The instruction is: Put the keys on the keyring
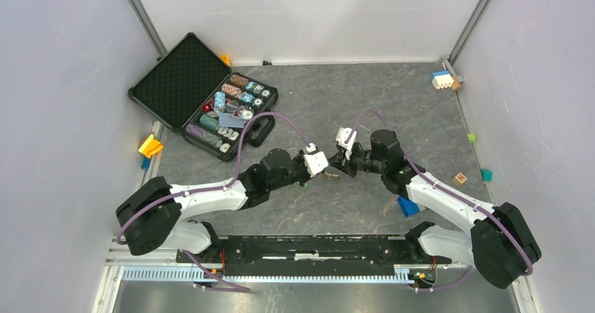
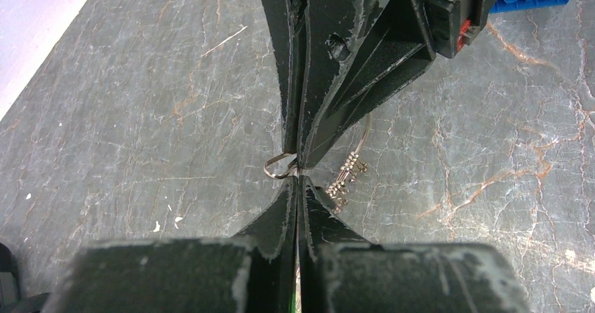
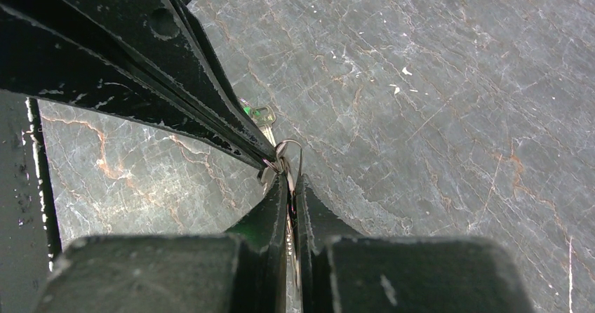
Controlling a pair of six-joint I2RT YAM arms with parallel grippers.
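You have the grey marbled table (image 1: 316, 102) with both arms reaching in to meet near its middle, well apart from the open black case (image 1: 175, 81) at the far left. The left fingers (image 1: 323, 173) and the right fingers (image 1: 339, 166) point at each other, tip to tip, well above the table. Your left fingers are pressed together. The green-headed key (image 3: 257, 113) shows at their edge in the right wrist view, but it is beyond them, not in their grip. Your right fingers are closed on the keyring (image 2: 279, 166). In the right wrist view its thin wire runs down between them, and a small loop of it pokes out right where the two sets of tips meet. The rest of the ring curves off behind the right fingers. Its small plain keys (image 2: 346, 177) hang bunched just beside the tips, over the table.
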